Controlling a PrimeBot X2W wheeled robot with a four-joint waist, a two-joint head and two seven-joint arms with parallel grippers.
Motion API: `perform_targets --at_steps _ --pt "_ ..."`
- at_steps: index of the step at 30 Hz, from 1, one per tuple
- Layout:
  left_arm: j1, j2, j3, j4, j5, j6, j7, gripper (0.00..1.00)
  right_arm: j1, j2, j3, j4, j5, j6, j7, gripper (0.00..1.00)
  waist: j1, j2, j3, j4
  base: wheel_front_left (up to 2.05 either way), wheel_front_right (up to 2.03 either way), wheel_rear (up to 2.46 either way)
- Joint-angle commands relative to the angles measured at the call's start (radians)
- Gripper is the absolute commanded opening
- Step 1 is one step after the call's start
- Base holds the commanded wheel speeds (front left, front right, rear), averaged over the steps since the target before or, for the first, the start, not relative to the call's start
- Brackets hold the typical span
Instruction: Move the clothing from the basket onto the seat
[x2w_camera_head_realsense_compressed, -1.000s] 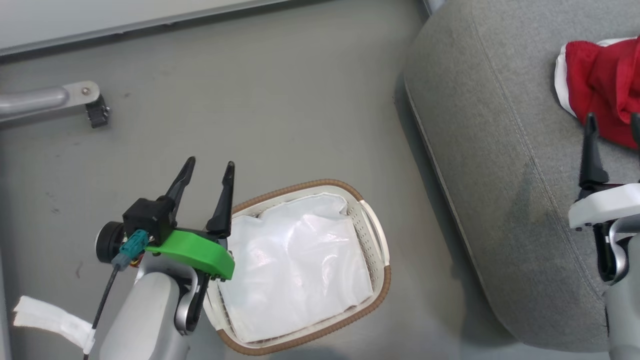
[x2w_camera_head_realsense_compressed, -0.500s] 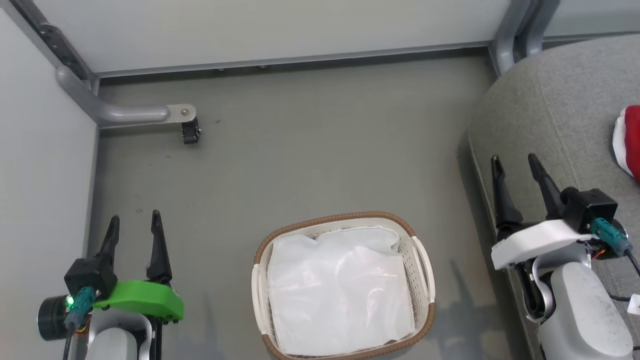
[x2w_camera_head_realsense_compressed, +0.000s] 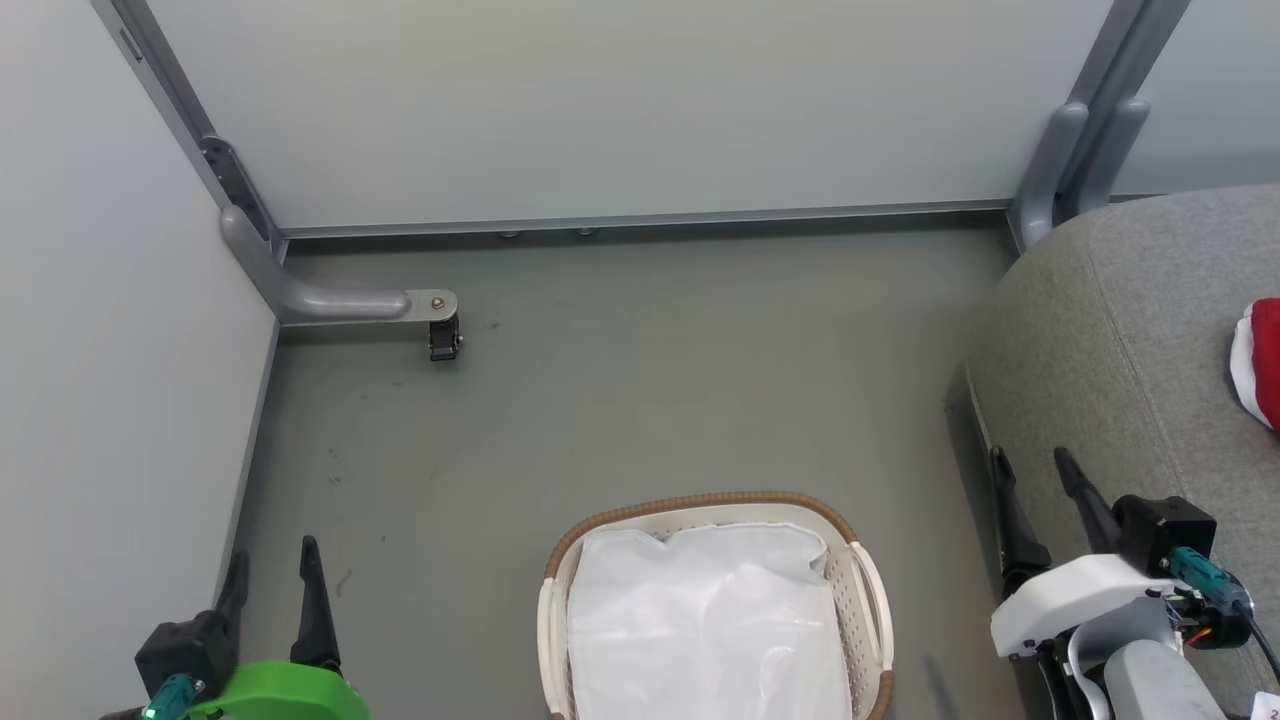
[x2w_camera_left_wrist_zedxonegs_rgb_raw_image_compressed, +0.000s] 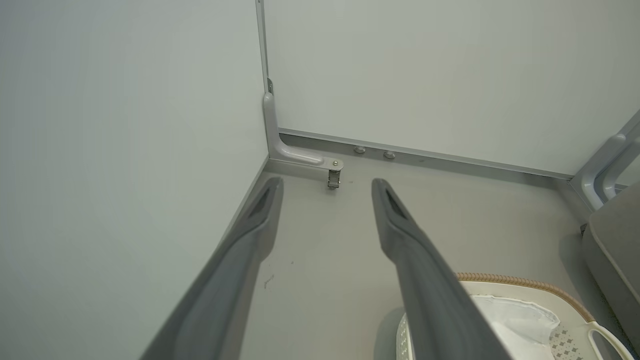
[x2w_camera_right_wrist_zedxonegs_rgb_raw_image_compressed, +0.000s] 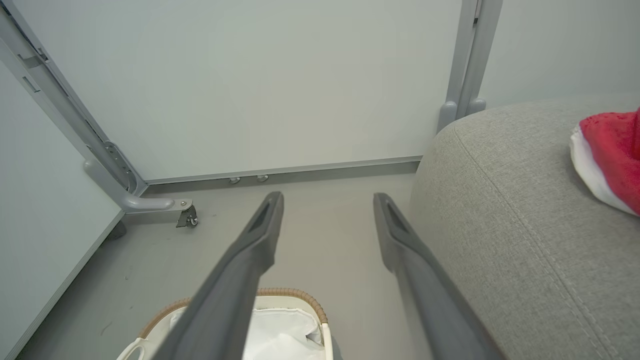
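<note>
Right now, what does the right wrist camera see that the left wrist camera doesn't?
Right wrist view, not the left: the red clothing lying on top of the seat, and the open right gripper.
Left wrist view, not the right: the open left gripper.
Both: the basket with its white liner, the caster, the floor, the back wall and part of the seat.
</note>
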Motion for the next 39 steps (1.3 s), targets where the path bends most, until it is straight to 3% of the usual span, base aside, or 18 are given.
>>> perform_targets --at_steps 1,4,18,39 --pt "0.000 -0.001 0.001 0.005 -0.001 0.000 0.001 0.00 0.001 0.002 0.000 0.005 0.002 0.000 0.001 0.00 0.0001 0.0000 0.000 0.000 0.00 0.00 0.00" --pt "0.000 -0.007 0.002 0.030 -0.010 0.000 0.005 0.00 0.014 0.010 -0.002 0.028 0.010 0.000 0.006 0.00 0.0001 0.0000 -0.001 0.000 0.00 0.00 0.00" --pt "-0.014 -0.005 0.007 -0.009 -0.288 -0.001 0.080 0.00 0.023 0.007 -0.009 -0.013 0.288 0.000 0.080 0.00 0.0001 0.0005 -0.010 -0.002 0.00 0.00 0.00" --pt "-0.031 -0.003 0.010 -0.056 -0.602 -0.003 0.162 0.00 0.035 0.004 -0.015 -0.061 0.602 0.000 0.161 0.00 0.0001 0.0012 -0.023 -0.004 0.00 0.00 0.00"
